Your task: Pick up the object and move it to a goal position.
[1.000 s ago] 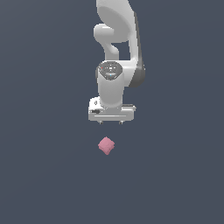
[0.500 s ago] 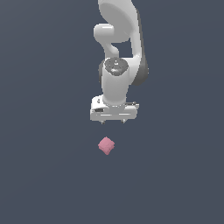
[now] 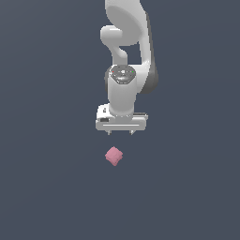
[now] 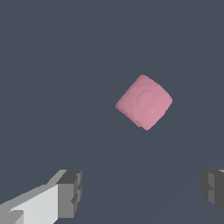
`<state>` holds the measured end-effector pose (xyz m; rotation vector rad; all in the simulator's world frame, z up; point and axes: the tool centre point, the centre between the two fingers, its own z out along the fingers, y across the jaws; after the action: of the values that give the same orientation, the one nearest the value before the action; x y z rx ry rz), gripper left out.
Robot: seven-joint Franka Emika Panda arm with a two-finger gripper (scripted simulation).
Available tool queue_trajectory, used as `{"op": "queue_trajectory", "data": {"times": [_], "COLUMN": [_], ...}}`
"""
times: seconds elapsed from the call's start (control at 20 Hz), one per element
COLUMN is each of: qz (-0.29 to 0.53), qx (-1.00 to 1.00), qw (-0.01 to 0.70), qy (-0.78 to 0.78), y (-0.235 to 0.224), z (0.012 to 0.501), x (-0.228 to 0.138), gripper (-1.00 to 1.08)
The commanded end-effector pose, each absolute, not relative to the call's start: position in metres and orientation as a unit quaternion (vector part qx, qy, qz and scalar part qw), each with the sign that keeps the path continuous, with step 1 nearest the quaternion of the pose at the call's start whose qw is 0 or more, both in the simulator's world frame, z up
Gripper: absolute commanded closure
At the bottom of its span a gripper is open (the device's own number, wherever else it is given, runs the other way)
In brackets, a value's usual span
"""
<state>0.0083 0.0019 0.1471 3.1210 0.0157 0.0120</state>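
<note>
The small pink cube [image 3: 114, 156] lies on the dark grey floor, turned corner-on, below my white gripper [image 3: 121, 133] in the exterior view. The gripper hangs above it, apart from it and slightly toward the exterior view's right. Its two short fingertips stand wide apart, open and empty. In the wrist view the pink cube [image 4: 144, 102] sits beyond the gap between the two grey fingertips [image 4: 70, 193], not between them.
The plain dark grey floor [image 3: 47, 187] fills the scene. The white arm [image 3: 126, 56] rises above the gripper. No goal marker shows.
The gripper has moved a little toward the exterior view's right and slightly down. The wrist has turned. The cube has not moved.
</note>
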Motion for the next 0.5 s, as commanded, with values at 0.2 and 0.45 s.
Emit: {"op": "queue_trajectory", "data": {"times": [0.2, 0.45], "qz": [0.003, 0.002], "qx": [0.998, 0.991], "qw": [0.007, 0.004], "qy": [-0.059, -0.133], "y": [-0.004, -0.010], "z": [0.137, 0.126], "x": [0.021, 0.034], "gripper": [-0.92, -0.92]}}
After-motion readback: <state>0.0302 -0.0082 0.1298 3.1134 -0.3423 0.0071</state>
